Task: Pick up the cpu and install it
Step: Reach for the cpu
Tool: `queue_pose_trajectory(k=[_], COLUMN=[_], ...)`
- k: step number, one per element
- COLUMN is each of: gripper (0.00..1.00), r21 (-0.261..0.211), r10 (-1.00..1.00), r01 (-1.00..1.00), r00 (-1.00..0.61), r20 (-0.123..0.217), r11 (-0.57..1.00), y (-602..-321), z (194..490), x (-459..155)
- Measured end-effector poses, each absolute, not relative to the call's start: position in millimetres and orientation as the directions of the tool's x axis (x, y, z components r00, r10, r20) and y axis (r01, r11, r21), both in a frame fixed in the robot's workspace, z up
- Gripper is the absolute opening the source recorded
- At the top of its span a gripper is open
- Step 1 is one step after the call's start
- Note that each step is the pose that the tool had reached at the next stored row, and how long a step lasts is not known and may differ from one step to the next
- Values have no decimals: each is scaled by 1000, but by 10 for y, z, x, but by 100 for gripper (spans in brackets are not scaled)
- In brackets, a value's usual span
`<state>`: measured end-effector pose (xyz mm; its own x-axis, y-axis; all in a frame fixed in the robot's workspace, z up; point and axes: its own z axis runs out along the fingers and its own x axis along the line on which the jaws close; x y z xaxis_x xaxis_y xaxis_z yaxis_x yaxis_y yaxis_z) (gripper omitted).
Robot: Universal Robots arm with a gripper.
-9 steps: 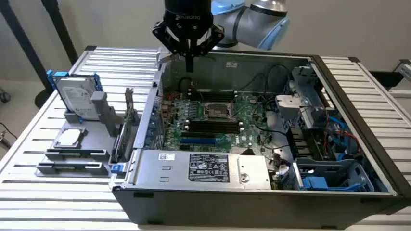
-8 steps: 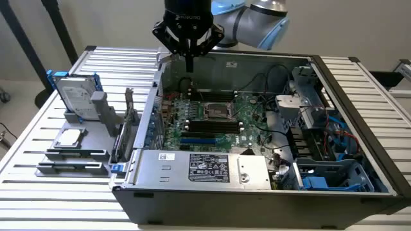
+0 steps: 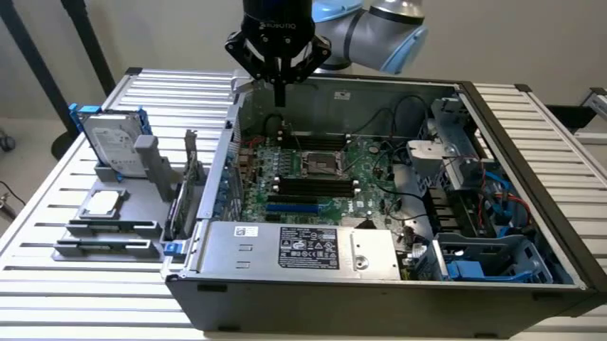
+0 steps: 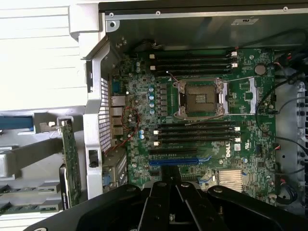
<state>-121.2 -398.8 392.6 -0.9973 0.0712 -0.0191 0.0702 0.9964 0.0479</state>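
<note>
The cpu (image 3: 102, 204), a small flat silver square, lies on the grey fixture (image 3: 106, 238) on the table at the exterior view's left. My gripper (image 3: 281, 98) hangs high over the inside of the open computer case, far from the cpu. Its fingers (image 4: 163, 197) are pressed together with nothing between them. Below it lies the green motherboard (image 4: 144, 159), whose bare cpu socket (image 4: 201, 97) sits open inside its metal frame; the socket (image 3: 320, 165) is also in the exterior view, near the board's middle.
A large silver hard drive in a blue frame (image 3: 112, 142) stands upright behind the cpu. The case wall (image 3: 220, 177) rises between fixture and motherboard. A power supply (image 3: 303, 249) fills the case's front, with drive cages and cables (image 3: 465, 177) at the exterior view's right.
</note>
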Motion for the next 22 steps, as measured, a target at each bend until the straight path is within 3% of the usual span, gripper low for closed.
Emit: queue_pose_trajectory(k=[8,22], gripper=[11,11], r21=[48,48], r10=[71,71], r01=[70,70], r00=[-997,-997], r20=[-19,-19], r11=[996,996], y=[-3988,-3988], z=[3927,3919], x=[-1255,-1893])
